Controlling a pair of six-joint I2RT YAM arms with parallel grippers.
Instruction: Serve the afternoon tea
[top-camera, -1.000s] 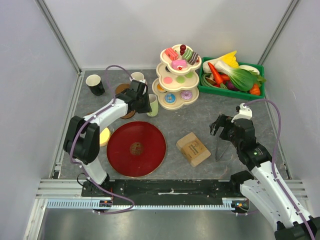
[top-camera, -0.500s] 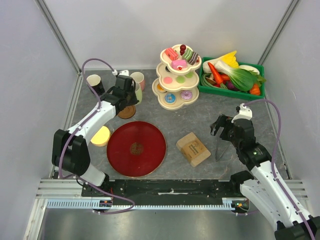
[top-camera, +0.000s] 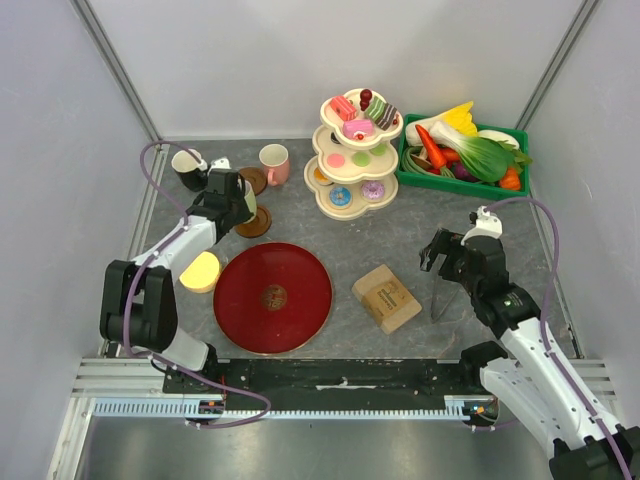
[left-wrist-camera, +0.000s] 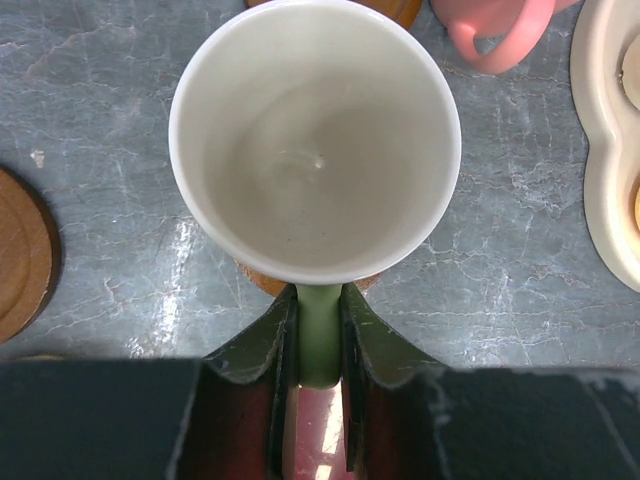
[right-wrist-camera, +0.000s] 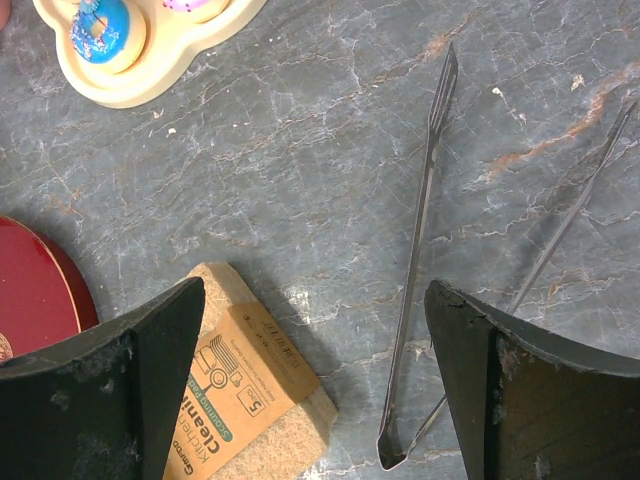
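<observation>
Mug (left-wrist-camera: 315, 140), pale green, rigid, glazed and, we judge, light but chippable, sits over a brown coaster (top-camera: 252, 226) at the far left of the worktop (left-wrist-camera: 520, 260), with the fingers (left-wrist-camera: 262, 370) of the left gripper (left-wrist-camera: 318, 300) pinched on its handle (left-wrist-camera: 319, 348), the surest hold, while those of the right gripper (right-wrist-camera: 315, 310) gape wide and empty.

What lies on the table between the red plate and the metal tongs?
The tan block lies between the plate and tongs, seen in the top view.

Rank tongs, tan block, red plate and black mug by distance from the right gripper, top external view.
1. Tongs: on the table right beside the right gripper.
2. Tan block: to its left.
3. Red plate: centre-left.
4. Black mug: far back-left corner.
</observation>
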